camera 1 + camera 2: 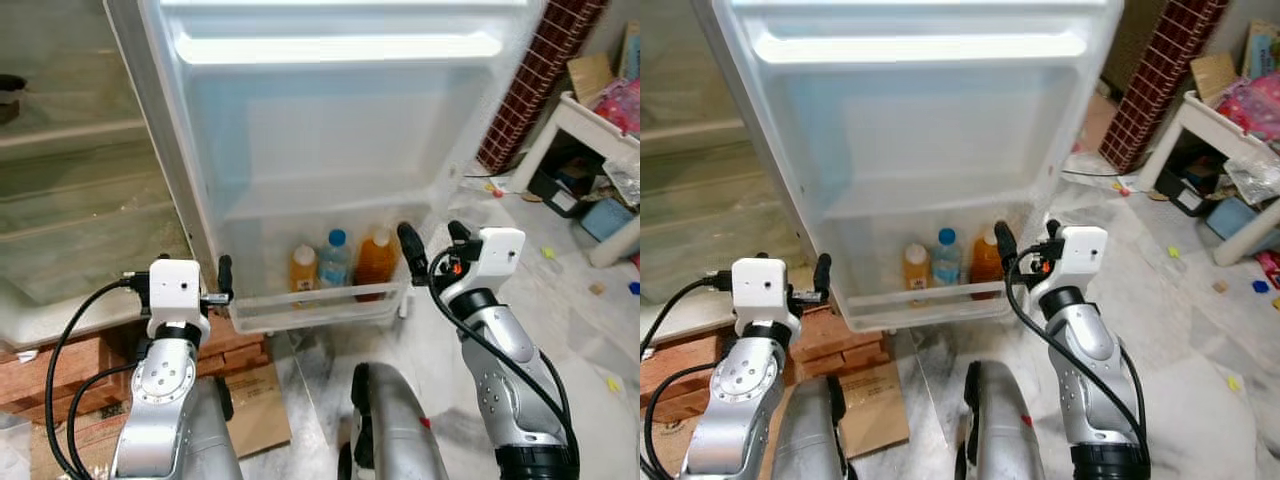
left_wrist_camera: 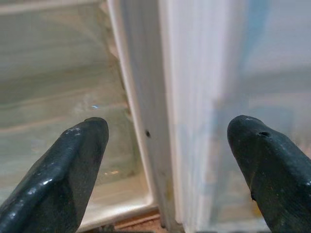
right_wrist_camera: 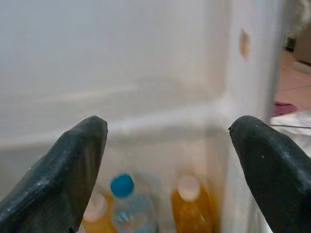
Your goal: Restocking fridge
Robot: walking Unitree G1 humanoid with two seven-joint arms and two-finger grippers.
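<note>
3 bottles (image 1: 336,262) in door bin (image 1: 310,310) — 2 orange, 1 water; both grippers empty

Your fridge door (image 1: 330,150) stands open, centre frame. Its bottom rack (image 1: 315,305) holds three upright bottles side by side: small orange bottle (image 1: 304,268), blue-capped water bottle (image 1: 335,258), larger amber bottle (image 1: 376,258).

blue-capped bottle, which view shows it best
The left eye view: the blue-capped bottle stands whole and sharp in the door shelf, between two orange bottles. The right eye view shows the same, smaller. The right wrist view shows it blurred, cut off. The left wrist view faces the door edge.
</note>
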